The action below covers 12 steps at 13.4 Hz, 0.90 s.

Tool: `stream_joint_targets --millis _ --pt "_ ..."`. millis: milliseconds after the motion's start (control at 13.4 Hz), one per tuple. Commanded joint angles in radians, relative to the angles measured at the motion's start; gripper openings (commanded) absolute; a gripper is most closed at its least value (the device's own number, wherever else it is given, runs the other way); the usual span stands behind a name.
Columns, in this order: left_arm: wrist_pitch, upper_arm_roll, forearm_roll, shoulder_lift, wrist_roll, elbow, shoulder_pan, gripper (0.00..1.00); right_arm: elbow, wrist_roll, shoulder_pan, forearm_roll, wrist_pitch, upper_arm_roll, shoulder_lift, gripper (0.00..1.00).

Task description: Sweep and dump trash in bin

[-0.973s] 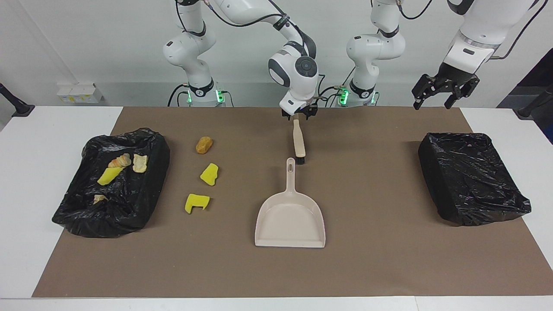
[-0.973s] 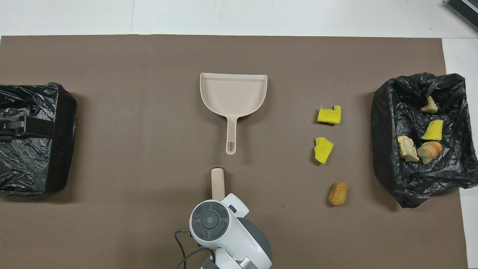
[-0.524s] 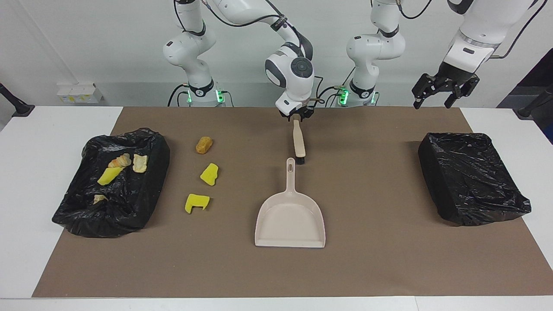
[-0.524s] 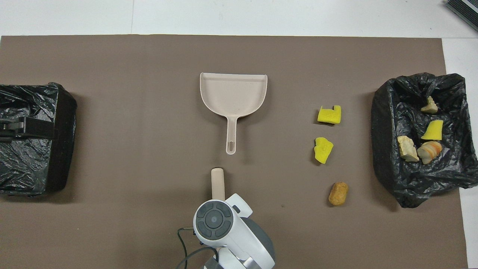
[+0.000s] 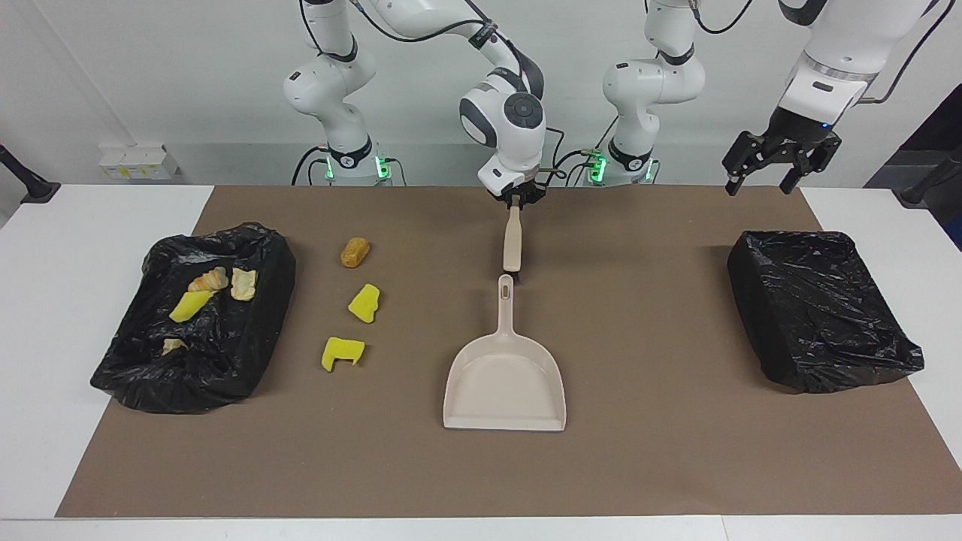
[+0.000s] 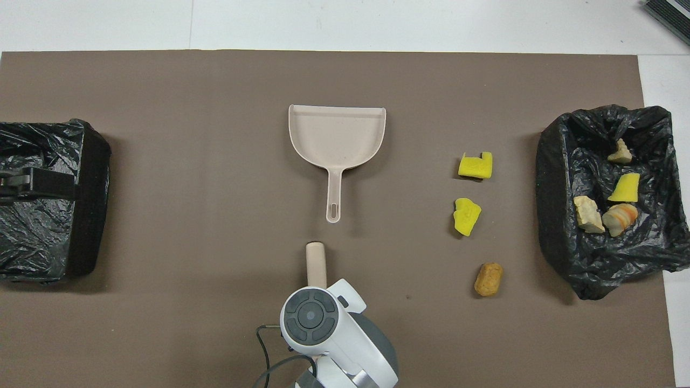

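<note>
While the right tool [image 5: 517,200] is clamped on the brush [image 5: 512,242] handle, the fetching step is judged in hand. The trash [image 5: 364,303] lies beside the bin [image 5: 248,353]; sweeping toward the dustpan [image 5: 505,383] is called for. The left tool [image 5: 778,154] waits, spread apart, above the surface.

A dustpan [image 5: 505,379] lies mid-mat [image 5: 646,466], its handle toward the robots, with the brush [image 5: 512,242] just nearer to them. 1 bin [image 5: 194,319] sits at the mat's edge at the right arm's end, holding 4 scraps [image 5: 212,289]; 3 scraps [image 5: 356,303] lie in a row beside it. Another bin [image 5: 819,308] sits at the left arm's end.
</note>
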Motion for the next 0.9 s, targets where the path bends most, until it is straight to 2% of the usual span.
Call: stream_joint_targets --millis 0,75,225,374,524,749,823 --pt "0.084 -0.008 0.003 0.006 -0.002 -0.020 0.015 1.00 -0.025 0.028 -0.069 0.021 -0.104 -0.003 -0.096 0.00" --pt "0.095 -0.014 0.003 0.019 -0.006 -0.017 0.013 1.00 -0.025 0.028 -0.101 0.019 -0.181 -0.003 -0.108 0.00" --pt "0.102 -0.022 0.003 0.039 -0.009 -0.022 -0.002 1.00 -0.039 0.040 -0.152 0.001 -0.246 -0.006 -0.142 0.00" --pt "0.113 -0.120 0.003 0.074 -0.115 -0.022 -0.002 1.00 -0.041 0.056 -0.258 -0.042 -0.318 -0.006 -0.164 0.00" --pt "0.206 -0.223 0.004 0.121 -0.206 -0.022 -0.001 1.00 -0.041 0.053 -0.361 -0.089 -0.400 -0.004 -0.182 0.00" --pt "0.280 -0.344 0.021 0.194 -0.280 -0.013 -0.001 1.00 -0.061 0.057 -0.473 -0.143 -0.466 -0.006 -0.184 0.00" --pt "0.331 -0.387 0.043 0.241 -0.349 -0.013 -0.013 1.00 -0.087 0.059 -0.502 -0.154 -0.480 -0.004 -0.199 0.00"
